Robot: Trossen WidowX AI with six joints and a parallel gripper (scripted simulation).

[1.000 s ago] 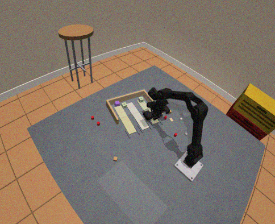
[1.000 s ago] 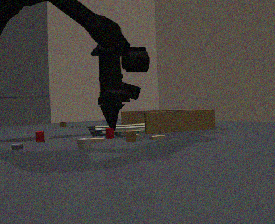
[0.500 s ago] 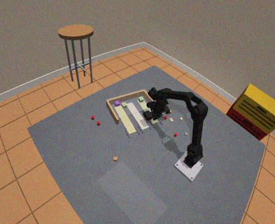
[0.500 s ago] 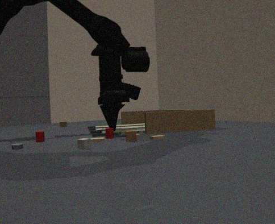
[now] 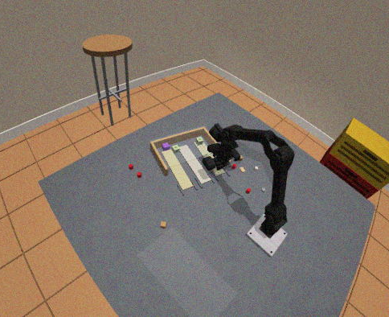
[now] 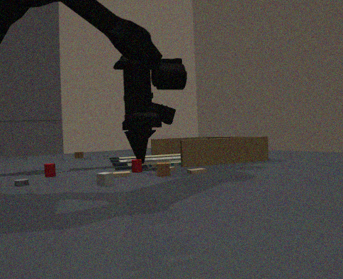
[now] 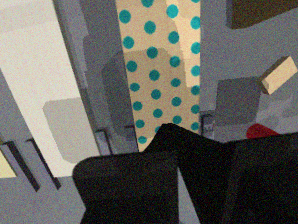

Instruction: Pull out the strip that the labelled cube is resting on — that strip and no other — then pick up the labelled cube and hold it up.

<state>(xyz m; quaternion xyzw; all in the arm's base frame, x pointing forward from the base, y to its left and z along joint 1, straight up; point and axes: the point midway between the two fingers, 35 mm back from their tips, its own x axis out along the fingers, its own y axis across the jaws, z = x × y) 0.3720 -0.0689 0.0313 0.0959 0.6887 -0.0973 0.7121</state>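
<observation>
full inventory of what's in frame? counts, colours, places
strips: three; pale yellow, off-white, teal-dotted tan; side by side in the tray
tray: one, wooden, on grey mat
cubes on strips: one purple, two pale green, far ends
small red blocks: four, scattered on mat
tan blocks: several, scattered
stool: one, wooden top, back left
box: one, yellow and red, right
gripper: one, black, shut, tip down at dotted strip's near end
</observation>
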